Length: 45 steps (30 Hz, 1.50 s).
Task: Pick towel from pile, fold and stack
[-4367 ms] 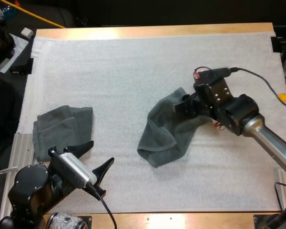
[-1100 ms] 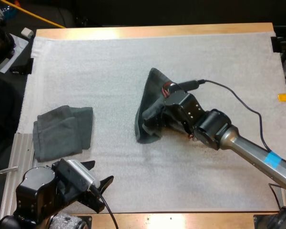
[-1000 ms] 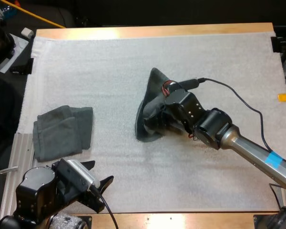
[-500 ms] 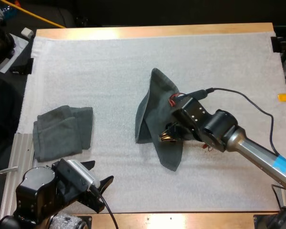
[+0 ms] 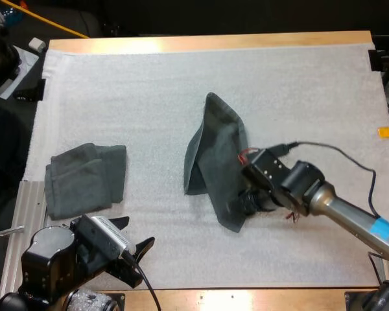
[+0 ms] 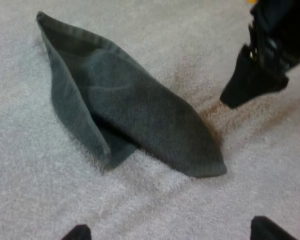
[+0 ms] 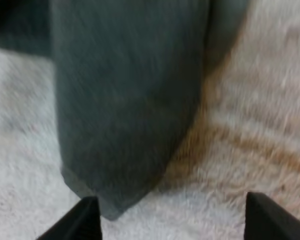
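A dark grey-green towel (image 5: 215,152) lies on the white mat (image 5: 149,91), folded over into a long tapered shape whose narrow end points toward the table's front. My right gripper (image 5: 245,202) hovers at that narrow end, fingers apart and clear of the cloth (image 7: 130,100). In the right wrist view the right gripper (image 7: 175,220) shows its two black fingertips (image 7: 85,220) spread wide, just short of the towel's tip. At the near-left corner my left gripper (image 5: 135,234) is open and holds nothing. From the left wrist view the towel (image 6: 125,105) lies ahead, with the right arm's finger (image 6: 250,80) beside it.
A folded towel stack (image 5: 84,178) rests at the mat's left side, just beyond my left arm. The wooden table edge (image 5: 207,42) runs along the far side. Bare mat surrounds the centre towel.
My right gripper dragged the towel's corner toward the front, let it go and backed off to the near right. The towel now lies folded over. The left arm drew back earlier and has stayed still.
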### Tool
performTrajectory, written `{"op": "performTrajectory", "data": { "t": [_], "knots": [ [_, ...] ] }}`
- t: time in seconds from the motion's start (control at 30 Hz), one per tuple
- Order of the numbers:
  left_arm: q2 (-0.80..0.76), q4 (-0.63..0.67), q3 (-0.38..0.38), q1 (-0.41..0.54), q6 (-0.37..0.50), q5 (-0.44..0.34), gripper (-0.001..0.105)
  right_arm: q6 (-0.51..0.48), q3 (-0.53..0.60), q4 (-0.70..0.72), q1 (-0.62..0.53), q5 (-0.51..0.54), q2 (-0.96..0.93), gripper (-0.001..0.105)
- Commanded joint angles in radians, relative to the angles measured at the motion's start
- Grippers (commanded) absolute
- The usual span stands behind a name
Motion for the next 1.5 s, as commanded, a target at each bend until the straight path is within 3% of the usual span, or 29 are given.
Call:
{"op": "performTrajectory", "data": {
  "t": [0.0,0.27,0.47,0.57,0.6,0.87,0.97,1.17,1.47],
  "knots": [
    [0.004,0.017,-0.004,-0.002,-0.004,-0.006,0.061,0.047,0.078,-0.073,0.025,-0.029,-0.013,0.059],
    [0.006,0.130,-0.006,-0.004,-0.010,-0.007,0.061,0.113,0.147,-0.214,0.092,-0.039,0.072,0.056],
    [0.003,0.127,-0.006,-0.003,-0.012,-0.001,0.061,0.146,0.146,-0.264,0.102,-0.066,0.135,0.052],
    [0.000,0.129,-0.005,-0.005,-0.011,0.001,0.061,0.165,0.150,-0.273,0.103,-0.060,0.152,0.039],
    [0.002,0.130,-0.005,-0.005,-0.013,0.002,0.061,0.173,0.149,-0.275,0.104,-0.055,0.160,0.029],
    [0.003,0.132,-0.005,-0.006,-0.013,0.007,0.061,0.169,0.145,-0.278,0.105,-0.029,0.157,0.001],
    [0.005,0.132,-0.006,-0.005,-0.012,0.009,0.061,0.131,0.139,-0.237,0.107,0.002,0.116,0.000],
    [0.004,0.129,-0.005,-0.004,-0.012,0.007,0.061,0.147,0.140,-0.263,0.102,0.003,0.141,0.000],
    [0.005,0.116,-0.005,-0.005,-0.008,0.009,0.061,0.023,0.135,-0.099,0.101,0.103,0.043,0.000]
  ]
}}
